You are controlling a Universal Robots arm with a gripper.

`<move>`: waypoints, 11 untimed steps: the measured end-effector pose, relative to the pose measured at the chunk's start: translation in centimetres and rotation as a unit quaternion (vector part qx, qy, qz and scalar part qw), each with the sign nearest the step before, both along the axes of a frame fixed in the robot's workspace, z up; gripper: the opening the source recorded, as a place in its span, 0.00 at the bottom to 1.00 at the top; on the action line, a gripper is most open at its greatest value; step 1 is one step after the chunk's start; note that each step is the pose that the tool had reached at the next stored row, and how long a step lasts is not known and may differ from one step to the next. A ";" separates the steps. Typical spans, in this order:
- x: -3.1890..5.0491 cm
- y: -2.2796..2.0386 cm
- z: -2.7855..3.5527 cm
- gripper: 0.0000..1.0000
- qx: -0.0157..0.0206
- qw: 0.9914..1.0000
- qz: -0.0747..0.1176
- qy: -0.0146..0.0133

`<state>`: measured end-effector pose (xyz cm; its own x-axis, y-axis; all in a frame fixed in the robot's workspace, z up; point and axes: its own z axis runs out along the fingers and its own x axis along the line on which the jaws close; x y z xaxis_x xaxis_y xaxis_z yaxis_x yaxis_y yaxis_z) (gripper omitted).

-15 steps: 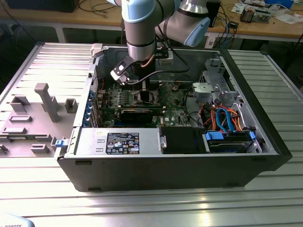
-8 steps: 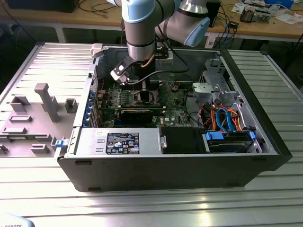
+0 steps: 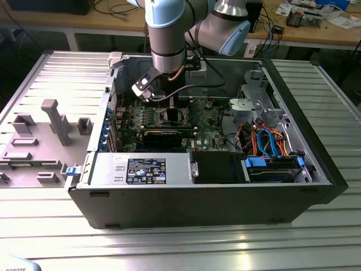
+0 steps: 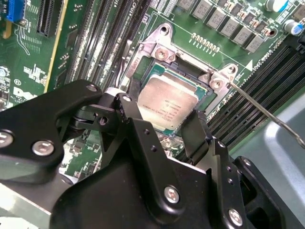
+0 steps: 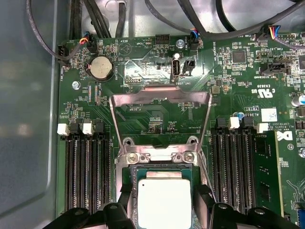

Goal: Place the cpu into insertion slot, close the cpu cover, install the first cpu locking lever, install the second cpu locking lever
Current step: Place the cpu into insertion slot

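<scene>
- In the exterior view I see the arm (image 3: 166, 34) reaching down into the open computer case (image 3: 316, 169), which lies on its side on the ribbed metal desk (image 3: 180, 248). The gripper (image 3: 171, 113) is low over the middle of the green circuit board (image 3: 208, 135).
- In both wrist views the cpu (image 4: 167, 105) (image 5: 164, 202) shows silver face up, lying square within the insertion slot (image 4: 188, 70), whose dark frame borders it.
- The gripper (image 4: 162, 121) (image 5: 163, 191) is drawn in to the chip's width. Its black fingers (image 4: 131, 119) stand on two opposite edges of the cpu, closed on it as far as I can judge. I cannot make out whether the chip is fully seated.
- The cpu cover (image 5: 159, 98) is open, swung back from its hinge at the slot's far edge. Through its square window I see bare board.
- In the second wrist view a thin wire locking lever (image 4: 267, 112) sticks out from one corner of the slot, raised clear of the board and not latched.
- In the first wrist view, black memory slots (image 5: 88, 171) run along both sides of the slot. The round coin battery (image 5: 100, 67) sits well beyond the cover.
</scene>
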<state>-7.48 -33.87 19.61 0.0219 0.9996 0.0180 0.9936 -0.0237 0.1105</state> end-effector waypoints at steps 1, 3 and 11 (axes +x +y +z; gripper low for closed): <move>0.00 0.00 0.04 0.62 0.000 1.000 0.000 0.000; 0.02 0.00 0.04 0.62 0.000 1.000 0.000 0.000; 0.13 0.06 0.05 0.62 0.000 1.000 0.008 0.000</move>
<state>-7.35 -33.81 19.66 0.0060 0.9998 0.0179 0.9938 -0.0080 0.1106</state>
